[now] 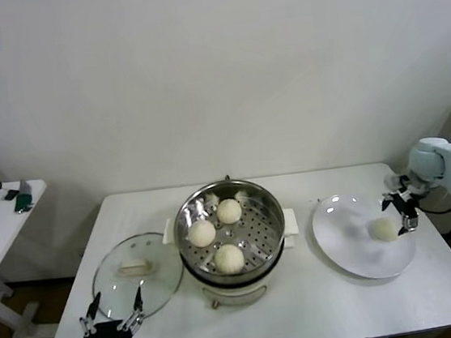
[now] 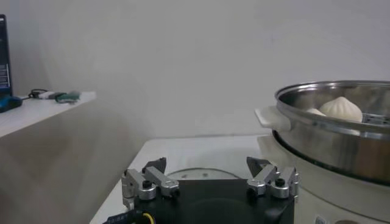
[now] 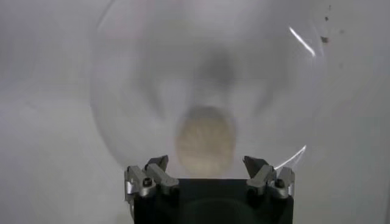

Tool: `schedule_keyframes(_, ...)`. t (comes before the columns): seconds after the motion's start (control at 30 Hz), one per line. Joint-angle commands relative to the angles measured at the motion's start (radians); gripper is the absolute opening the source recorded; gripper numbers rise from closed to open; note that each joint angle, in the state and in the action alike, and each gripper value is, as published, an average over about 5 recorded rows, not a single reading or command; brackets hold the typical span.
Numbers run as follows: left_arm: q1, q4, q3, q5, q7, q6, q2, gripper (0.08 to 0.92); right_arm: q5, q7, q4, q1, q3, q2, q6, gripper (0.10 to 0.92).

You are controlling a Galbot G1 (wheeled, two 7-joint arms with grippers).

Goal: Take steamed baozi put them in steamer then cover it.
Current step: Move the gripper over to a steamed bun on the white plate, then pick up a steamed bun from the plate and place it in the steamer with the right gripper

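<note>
Baozi [image 1: 384,229] lies on the plate [image 1: 340,246] near the table's right edge; right gripper [image 1: 402,211], wide, should straddle it squarely and close gently. Left gripper [image 1: 111,312] waits wide at the front-left corner.

A: Buns?
B: Three cream-white steamed baozi [image 1: 215,235] sitting on the perforated tray inside the steamer [image 1: 272,230], spaced in a triangle. A fourth baozi [image 1: 384,229] lying apart, off to the right, seemingly upright.
A: Lid?
B: Cover [image 1: 137,275] off, resting flat left of the pot, handle up.
</note>
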Motion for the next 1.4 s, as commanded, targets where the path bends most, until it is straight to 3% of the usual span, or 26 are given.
schedule_keyframes(0.03, 0.000, -0.001, 0.001, 0.002, 0.000, 0.000, -0.001, 0.823, -0.033, 0.022, -0.091, -0.127, 0.130, 0.033, 0.006, 0.823)
schedule_keyframes(0.23, 0.004, -0.001, 0.002, 0.002, -0.001, -0.001, -0.001, 0.823, -0.038, 0.021, -0.093, -0.124, 0.128, 0.046, 0.006, 0.805)
schedule_keyframes(0.47, 0.005, -0.006, 0.005, 0.003, -0.001, 0.001, 0.000, 0.823, -0.045, 0.013, -0.088, -0.112, 0.120, 0.051, 0.000, 0.674)
schedule_keyframes(0.67, 0.005, -0.009, 0.006, 0.002, -0.002, 0.000, 0.000, 0.823, 0.000, 0.011, -0.040, -0.034, 0.050, 0.037, -0.024, 0.612)
schedule_keyframes(0.87, -0.001, -0.009, 0.007, 0.001, -0.003, 0.004, 0.001, 0.823, 0.206, -0.007, 0.171, 0.327, -0.247, -0.001, -0.091, 0.595)
schedule_keyframes(1.07, -0.005, -0.016, 0.008, -0.002, -0.003, 0.009, 0.005, 0.823, 0.455, -0.017, 0.445, 0.818, -0.564, 0.064, -0.179, 0.594)
schedule_keyframes(1.23, -0.009, -0.022, 0.010, -0.007, -0.002, 0.013, 0.007, 0.823, 0.608, -0.002, 0.639, 1.001, -0.576, 0.141, -0.253, 0.594)
schedule_keyframes(1.4, -0.009, -0.023, 0.007, -0.013, -0.002, 0.010, 0.011, 0.823, 0.728, 0.050, 0.763, 0.997, -0.451, 0.192, -0.338, 0.594)
